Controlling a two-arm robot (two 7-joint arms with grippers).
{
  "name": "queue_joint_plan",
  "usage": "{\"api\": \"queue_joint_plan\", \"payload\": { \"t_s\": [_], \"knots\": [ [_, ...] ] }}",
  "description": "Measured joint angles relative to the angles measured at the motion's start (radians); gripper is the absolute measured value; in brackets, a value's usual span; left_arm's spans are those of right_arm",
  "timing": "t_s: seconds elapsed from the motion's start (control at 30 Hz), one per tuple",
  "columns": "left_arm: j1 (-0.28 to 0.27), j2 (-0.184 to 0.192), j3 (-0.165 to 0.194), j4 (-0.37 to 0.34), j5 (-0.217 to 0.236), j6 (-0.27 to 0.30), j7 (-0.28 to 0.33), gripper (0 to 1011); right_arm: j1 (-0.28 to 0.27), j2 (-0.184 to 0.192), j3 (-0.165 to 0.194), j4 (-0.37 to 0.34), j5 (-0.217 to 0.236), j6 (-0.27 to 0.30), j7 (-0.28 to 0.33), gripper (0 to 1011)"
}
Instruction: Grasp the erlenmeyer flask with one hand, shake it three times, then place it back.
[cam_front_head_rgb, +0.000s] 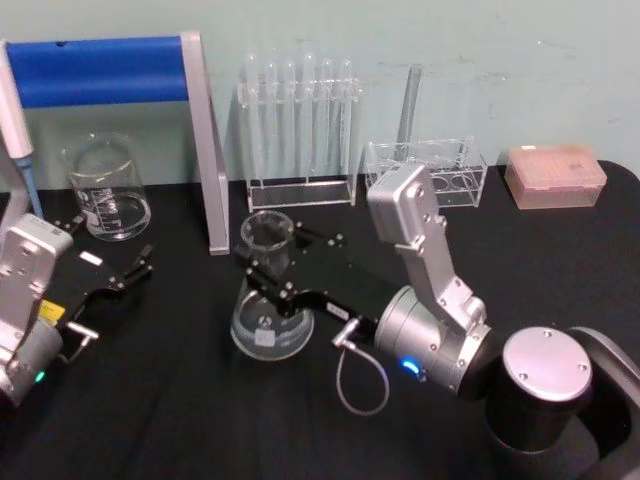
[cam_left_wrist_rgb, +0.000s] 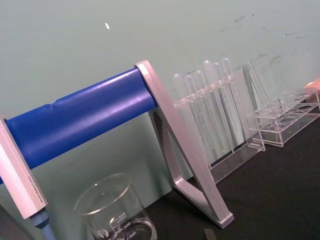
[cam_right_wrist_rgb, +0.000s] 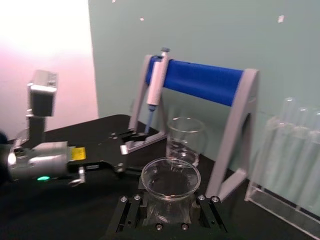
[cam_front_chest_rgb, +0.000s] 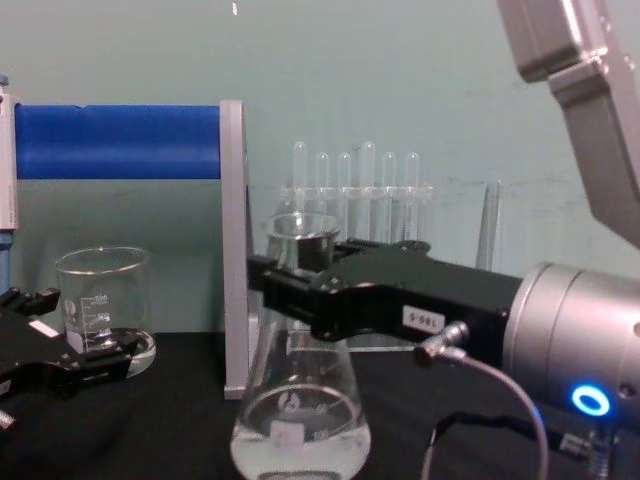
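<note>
We're at the shaking step, i.e. the hold is on and the lift is done. The erlenmeyer flask (cam_front_head_rgb: 272, 325) is held upright in the air above the black table (cam_front_head_rgb: 180, 400), just in front of the foot of the blue-barred stand (cam_front_head_rgb: 100, 70). Its wide base is off the surface, tho the chest view cuts off the very bottom.

The right gripper (cam_front_head_rgb: 272, 250) comes in from the robot's right w/ its jaws either side of the narrow neck, below the flared rim. In the right wrist view the pads look pressed against the glass, no gap visible, so we judge it clamped on the neck. The left gripper (cam_front_head_rgb: 112, 250) sits parked at the left, near the beaker (cam_front_head_rgb: 105, 190), jaws spread wide, holding nothing.

Next move, as we read it: carry on with the three short shakes, then set down on the same spot. That calls for:
- a firm pinch, since smooth tapered glass can slip down thru the pads;
- small strokes, since the stand's grey leg is close behind and the test tube rack (cam_front_head_rgb: 300, 120) isn't far off;
- keeping the neck vertical. There is clear liquid in the base.

Set-down should be gentle, base flat, before the jaws let go.
</note>
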Motion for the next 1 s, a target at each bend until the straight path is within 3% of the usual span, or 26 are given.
{"api": "queue_joint_plan", "payload": {
  "t_s": [0.2, 0.53, 0.73, 1.0],
  "knots": [
    [0.000, 0.000, 0.000, 0.000, 0.000, 0.000, 0.000, 1001, 0.004, 0.012, -0.034, -0.004, 0.007, 0.002, 0.021, 449],
    [0.000, 0.000, 0.000, 0.000, 0.000, 0.000, 0.000, 1001, 0.014, 0.028, -0.055, 0.001, 0.022, 0.001, 0.035, 449],
    [0.000, 0.000, 0.000, 0.000, 0.000, 0.000, 0.000, 1001, 0.020, 0.035, -0.038, 0.014, 0.027, -0.002, 0.017, 449],
    [0.000, 0.000, 0.000, 0.000, 0.000, 0.000, 0.000, 1001, 0.024, 0.042, 0.014, 0.029, 0.029, -0.010, -0.031, 449]
  ]
}}
